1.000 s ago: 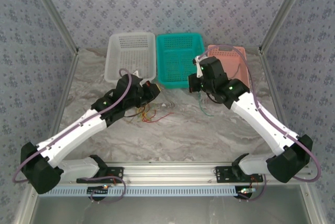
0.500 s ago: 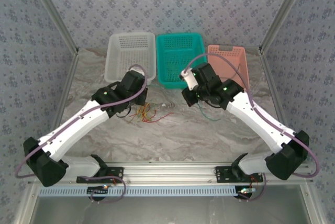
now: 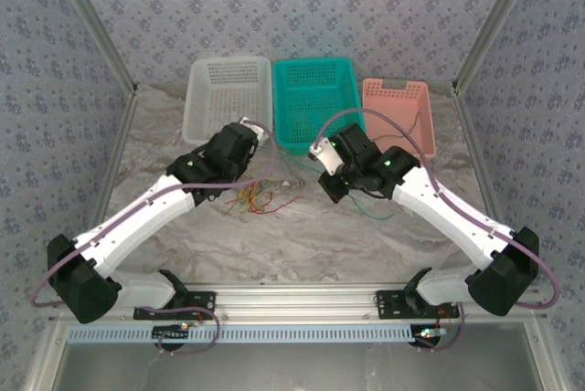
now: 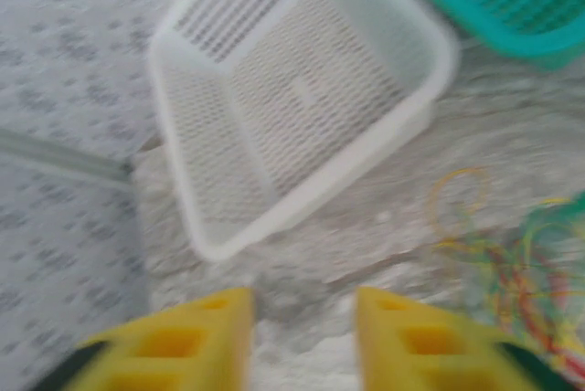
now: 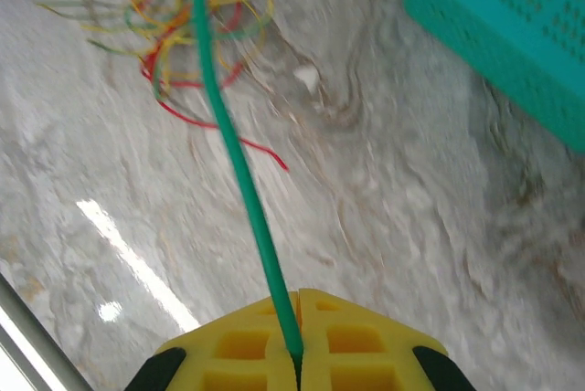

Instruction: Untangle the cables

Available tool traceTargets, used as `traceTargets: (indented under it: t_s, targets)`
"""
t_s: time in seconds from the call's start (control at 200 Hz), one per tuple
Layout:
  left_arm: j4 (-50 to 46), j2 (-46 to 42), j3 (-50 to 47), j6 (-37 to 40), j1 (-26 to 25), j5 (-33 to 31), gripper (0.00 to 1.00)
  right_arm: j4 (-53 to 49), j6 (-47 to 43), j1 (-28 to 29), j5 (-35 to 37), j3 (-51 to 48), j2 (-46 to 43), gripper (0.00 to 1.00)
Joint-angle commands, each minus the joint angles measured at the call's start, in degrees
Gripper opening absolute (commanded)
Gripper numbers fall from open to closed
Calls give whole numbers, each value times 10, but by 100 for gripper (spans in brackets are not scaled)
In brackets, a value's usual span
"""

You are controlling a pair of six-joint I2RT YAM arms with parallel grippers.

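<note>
The cables [image 3: 260, 197] lie as a small tangle of yellow, green and red wires on the marble table, in front of the white basket [image 3: 228, 99]. They also show blurred at the right edge of the left wrist view, cables [image 4: 521, 268]. My left gripper [image 4: 302, 336] stands open over bare table, near the white basket's [image 4: 302, 89] front corner, with nothing between its fingers. My right gripper [image 5: 297, 309] is shut on one green cable [image 5: 228, 135], which runs over and past the tangle [image 5: 192, 16]. From above, the right gripper [image 3: 327, 188] sits right of the tangle, a green tail [image 3: 377, 214] trailing behind it.
A teal basket [image 3: 315, 103] stands at the back centre and a pink basket [image 3: 398, 117] at the back right. The teal basket's wall [image 5: 512, 26] is close beyond my right gripper. Metal frame posts border the table on both sides.
My left gripper has opened from shut and swung toward the white basket's front. My right arm has moved left and nearer with the green cable still pinched.
</note>
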Motion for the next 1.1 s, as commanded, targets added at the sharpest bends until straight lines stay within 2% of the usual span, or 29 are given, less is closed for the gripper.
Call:
traceTargets:
  t_s: [0.0, 0.065, 0.135, 0.175, 0.325, 0.39, 0.455, 0.52, 0.675, 0.755, 0.889, 0.974, 1.094]
  targets:
    - [-27, -53, 26, -59, 12, -64, 54, -40, 35, -22, 12, -4, -14, 0]
    - [-75, -91, 50, -181, 11, -6, 70, -14, 64, -38, 4, -2, -17, 0]
    - [-88, -138, 51, -319, 12, 87, 73, 12, 96, -51, 0, -1, -16, 0]
    - [-80, -164, 37, -391, 12, 135, 73, 24, 116, -56, 1, 0, -14, 0]
    - [-47, -241, -43, -641, 12, 224, 65, 72, 161, -48, 44, -5, -11, 0]
    - [43, -265, -106, -752, 9, 273, 62, 100, 178, -38, 82, -18, -16, 0]
    - [141, -276, -176, -872, -6, 291, 60, 144, 197, -29, 110, -47, -24, 0]
    - [204, -268, -211, -958, -37, 274, 60, 174, 213, -12, 150, -61, -29, 0]
    - [185, -232, -205, -1131, -119, 180, 72, 219, 227, 55, 277, -74, -30, 0]
    - [255, -225, -236, -1189, -151, 141, 72, 238, 229, 80, 318, -78, -25, 0]
    - [279, -193, -240, -1257, -163, 132, 75, 248, 239, 107, 348, -73, -7, 0]
    - [345, -173, -266, -1292, -162, 127, 75, 253, 243, 122, 352, -70, 2, 0]
    - [380, -152, -274, -1322, -145, 117, 81, 260, 247, 147, 364, -72, 0, 0]
